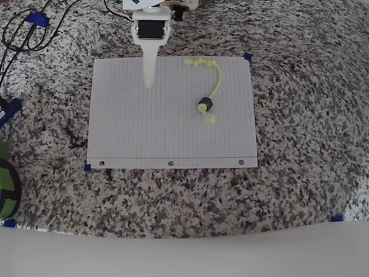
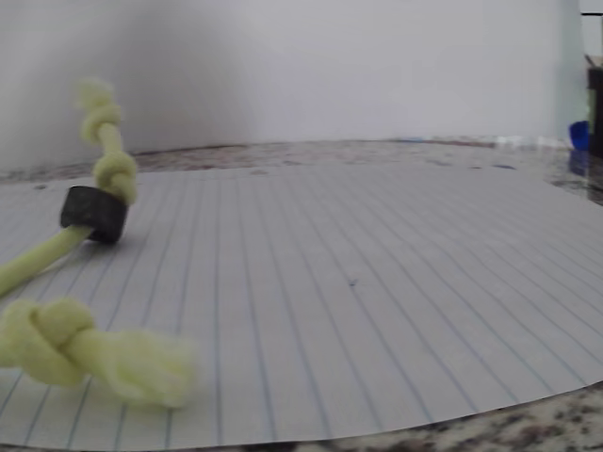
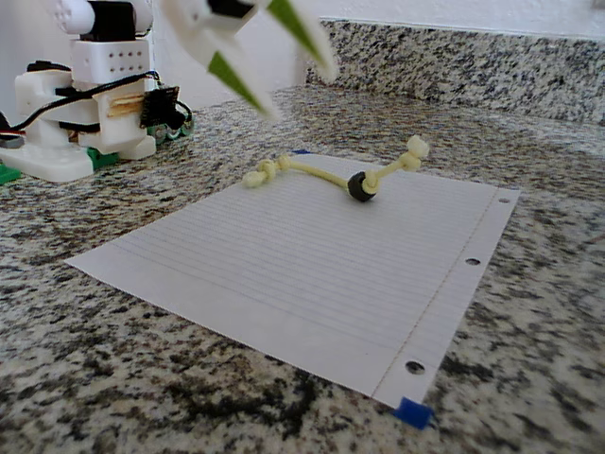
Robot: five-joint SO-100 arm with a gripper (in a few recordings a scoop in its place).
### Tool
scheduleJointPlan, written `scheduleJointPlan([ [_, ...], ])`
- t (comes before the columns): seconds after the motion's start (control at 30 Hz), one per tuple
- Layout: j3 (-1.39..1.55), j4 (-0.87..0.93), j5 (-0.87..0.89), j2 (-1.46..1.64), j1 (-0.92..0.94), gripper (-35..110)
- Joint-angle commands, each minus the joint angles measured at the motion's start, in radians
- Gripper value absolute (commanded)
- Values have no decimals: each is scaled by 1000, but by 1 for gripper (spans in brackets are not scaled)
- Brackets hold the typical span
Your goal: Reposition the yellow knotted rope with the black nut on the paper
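In the fixed view the nearest thing is a blue tape bit (image 3: pixel 412 411) at the near corner of the paper (image 3: pixel 284 274), which lies flat on the speckled granite counter (image 3: pixel 113 378) with its punched-hole edge running along the right. Farther back, toward the paper's far corner, lies the yellow knotted rope (image 3: pixel 321 175), its black nut (image 3: pixel 359 185) sitting on the cord closer to one knotted end. From overhead the rope (image 1: pixel 214 86) curves down from the paper's top edge near the top right corner, and the nut (image 1: pixel 206 105) rests just above the lower knot (the holed edge is at the bottom here). Up close in the wrist view, one frayed knot (image 2: pixel 89 353) lies nearest, the nut (image 2: pixel 94 213) beyond it. The gripper (image 3: pixel 274 66) hangs above the paper's far edge, apart from the rope, its two fingers spread wide and holding nothing. The arm's white base (image 3: pixel 85 104) stands at the back left of the counter.
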Motion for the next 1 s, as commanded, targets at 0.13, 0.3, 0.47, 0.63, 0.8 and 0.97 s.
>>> scheduleJointPlan([
  [0.13,115,-40,-95,115,6,63],
  [0.3,189,-32,-95,169,-12,63],
  [0.47,249,-35,-95,190,-26,63],
  [0.63,327,-26,-95,242,-52,63],
  [0.8,373,-23,-95,270,-81,63],
  [0.97,419,6,-92,324,-91,63],
])
